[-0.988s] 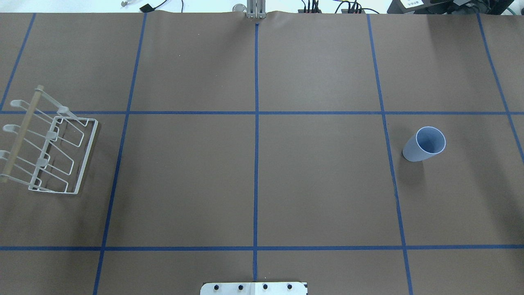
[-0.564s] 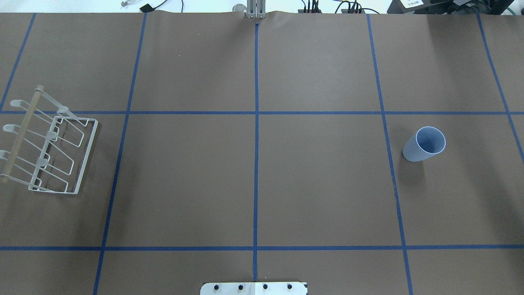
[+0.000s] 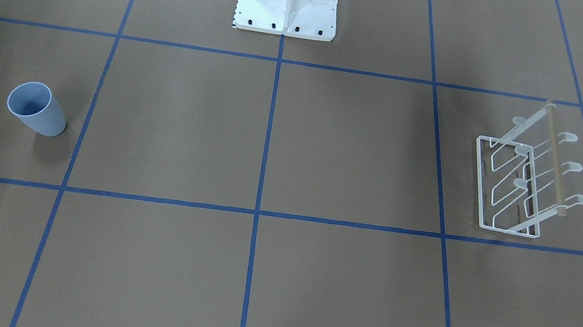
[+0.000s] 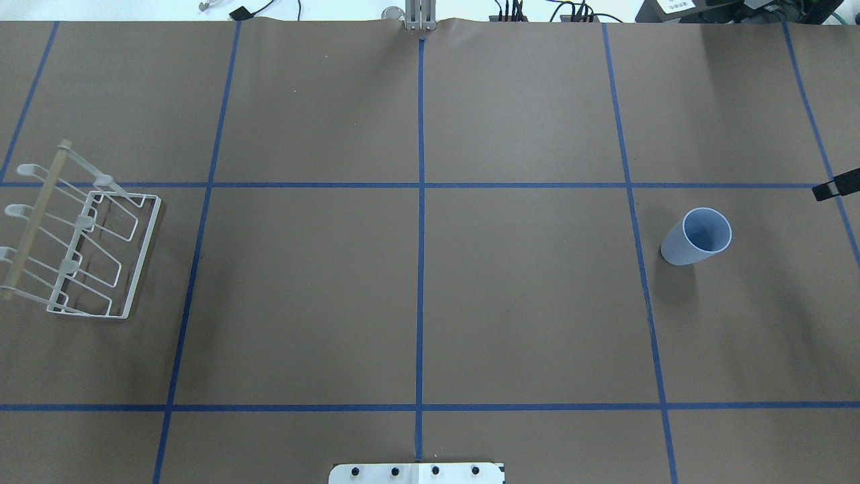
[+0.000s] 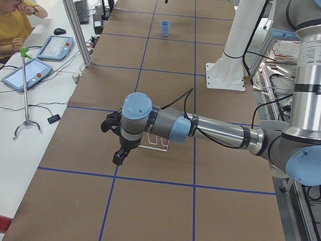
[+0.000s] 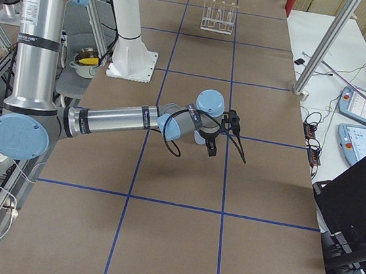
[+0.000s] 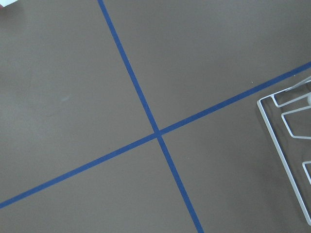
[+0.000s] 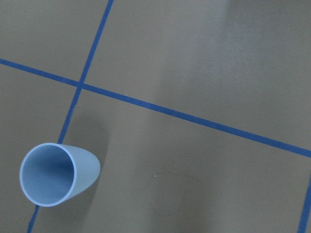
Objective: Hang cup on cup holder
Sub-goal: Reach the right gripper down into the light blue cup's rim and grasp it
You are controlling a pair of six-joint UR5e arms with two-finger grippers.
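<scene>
Cup [image 4: 697,236] upright, far from cup holder [image 4: 35,218]; right gripper [image 4: 835,191] clipped at edge; left gripper [image 5: 114,142] side-view only; both jaw states unclear.

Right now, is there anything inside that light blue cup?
Nothing shows inside the cup. The right wrist view looks into its open mouth and sees only bare blue wall. The near inner wall is hidden behind the rim, and the bottom is shaded.
</scene>
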